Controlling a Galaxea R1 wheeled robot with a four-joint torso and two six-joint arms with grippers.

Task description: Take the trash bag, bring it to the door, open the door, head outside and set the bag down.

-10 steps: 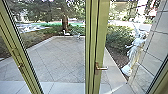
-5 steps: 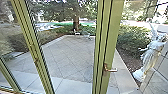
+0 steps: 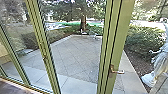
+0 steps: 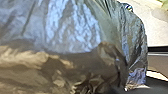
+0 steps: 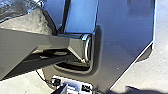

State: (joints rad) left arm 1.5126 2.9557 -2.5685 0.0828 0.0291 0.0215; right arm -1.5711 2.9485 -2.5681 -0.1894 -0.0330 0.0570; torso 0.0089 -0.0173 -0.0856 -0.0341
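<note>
Well, the trash bag (image 4: 72,27) bulges, shiny and crumpled, close before the left wrist camera (how either gripper stands, I cannot tell). Ahead, a handle (image 3: 118,72) sits on the green door frame (image 3: 121,37); beyond lie paving (image 3: 75,55), a pale statue (image 3: 160,64) at right and a far tree (image 3: 83,23).

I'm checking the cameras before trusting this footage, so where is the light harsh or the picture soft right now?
Head view: pale, washed-out brightness beyond the trees; the green door frame leans, perhaps partly wide-angle distortion. Left wrist view: bluish glare on the crinkled bag, darker brown folds below. Right wrist view: blue sheen across the robot's dark plate, bright ground beside it.
</note>
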